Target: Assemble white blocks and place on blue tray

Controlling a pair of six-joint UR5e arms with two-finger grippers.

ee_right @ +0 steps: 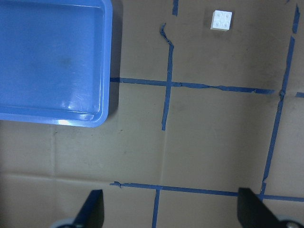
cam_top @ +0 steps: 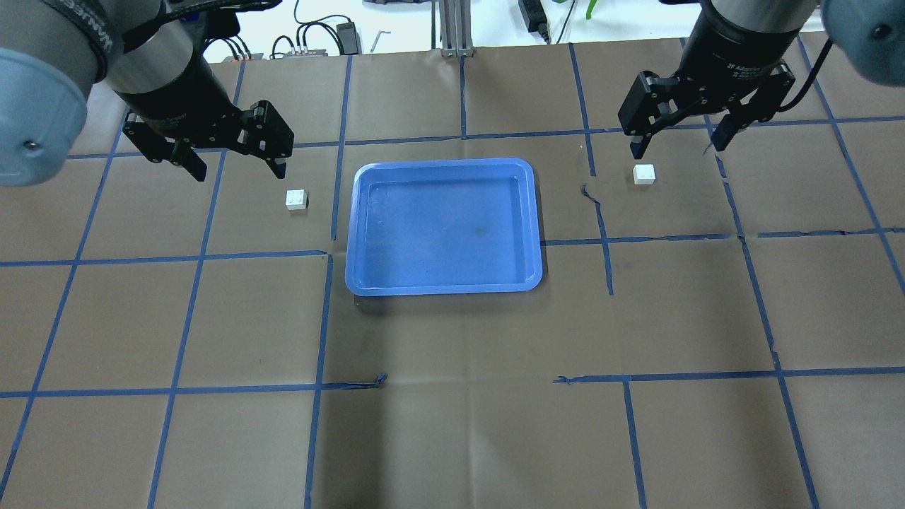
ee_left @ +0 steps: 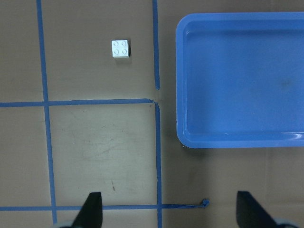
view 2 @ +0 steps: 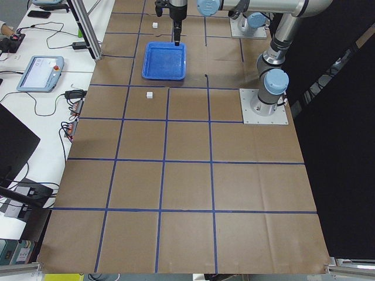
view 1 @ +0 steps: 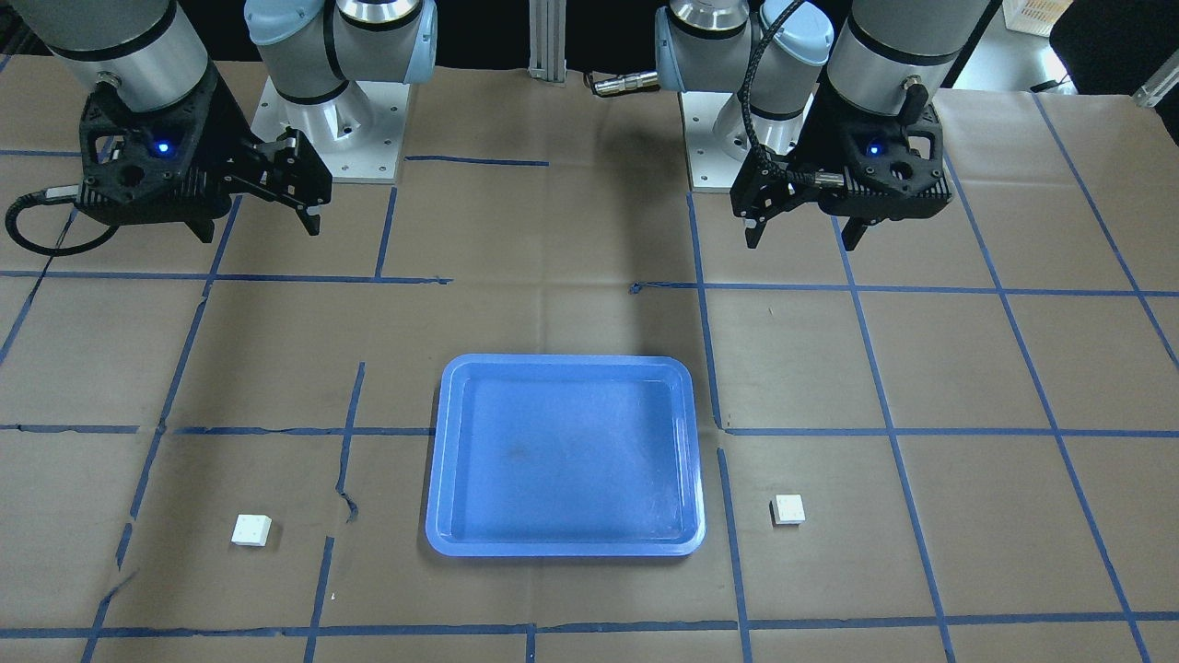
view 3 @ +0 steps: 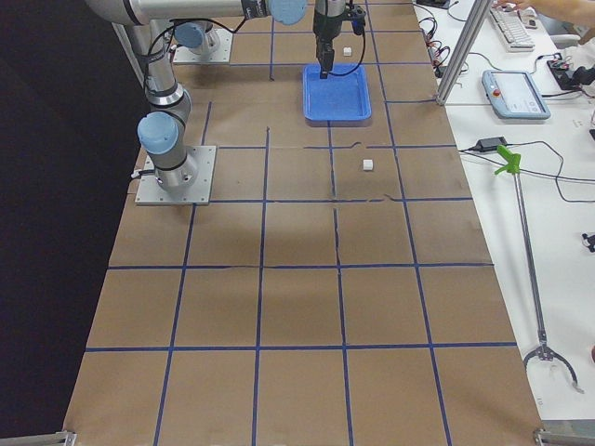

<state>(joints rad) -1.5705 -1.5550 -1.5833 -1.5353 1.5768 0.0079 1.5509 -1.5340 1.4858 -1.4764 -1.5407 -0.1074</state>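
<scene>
The blue tray [cam_top: 442,226] lies empty at mid-table, also in the front view [view 1: 562,451]. One white block [cam_top: 297,199] sits on the paper left of the tray, another white block [cam_top: 644,174] to its right, both studs up and apart from each other. My left gripper [cam_top: 239,172] hovers open and empty high over the table on the side of the left block, which shows in the left wrist view [ee_left: 120,48]. My right gripper [cam_top: 677,147] hovers open and empty high over the table on the side of the right block, which shows in the right wrist view [ee_right: 222,20].
Brown paper with a blue tape grid covers the table. The two arm bases [view 1: 327,129] stand at the robot's edge. Cables and a teach pendant [view 2: 40,71] lie off the table's far side.
</scene>
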